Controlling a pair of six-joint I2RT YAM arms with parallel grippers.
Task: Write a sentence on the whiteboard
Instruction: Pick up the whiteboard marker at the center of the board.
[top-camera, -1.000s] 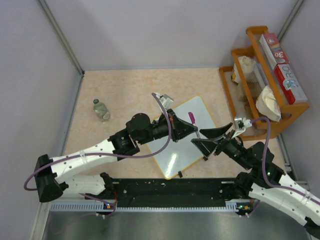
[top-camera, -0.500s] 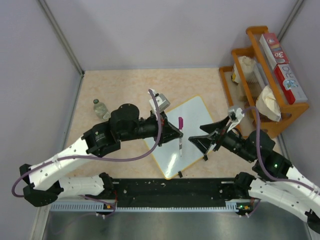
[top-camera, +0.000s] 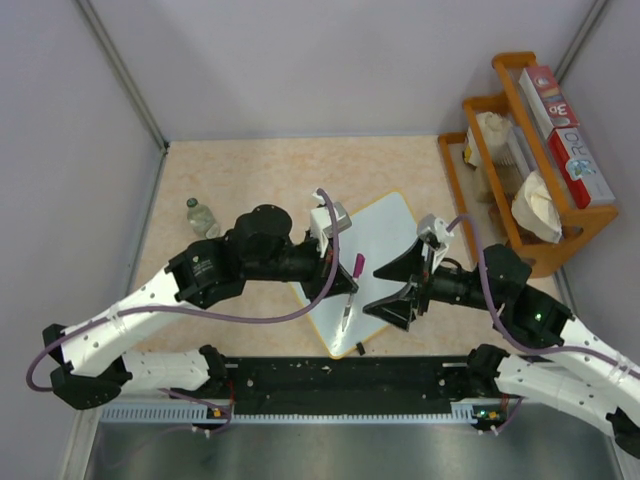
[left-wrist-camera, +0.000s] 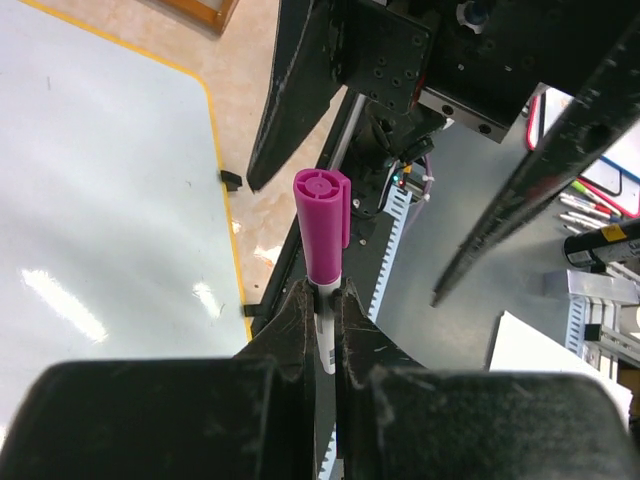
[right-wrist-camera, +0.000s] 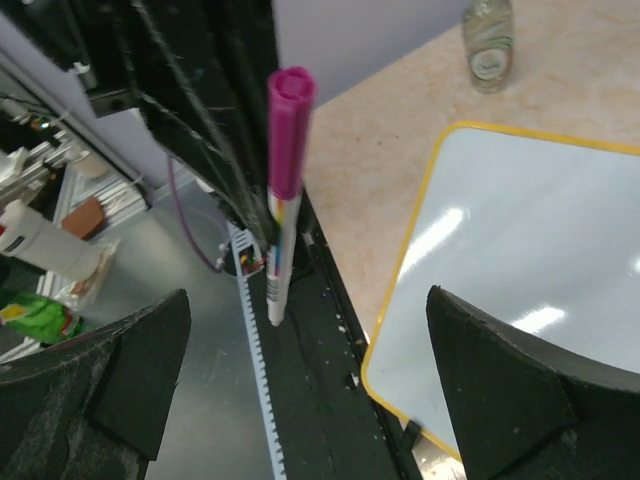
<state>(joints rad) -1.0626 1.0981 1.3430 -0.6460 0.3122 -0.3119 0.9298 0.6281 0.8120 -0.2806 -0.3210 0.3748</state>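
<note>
Whiteboard (top-camera: 385, 235), glossy white, yellow-rimmed; left claw (left-wrist-camera: 322, 300) tight on capped magenta marker (left-wrist-camera: 322, 220) (right claw (top-camera: 395, 287) agape).

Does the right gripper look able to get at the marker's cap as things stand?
Probably yes. The right gripper is wide open and faces the magenta cap. The cap sticks out free of the left gripper, which is clamped on the barrel of the marker. Nothing shows between them.

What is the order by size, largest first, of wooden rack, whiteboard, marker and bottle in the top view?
1. wooden rack
2. whiteboard, partly covered
3. marker and bottle: unsure; marker longer but thinner, and nearer the camera.
</note>
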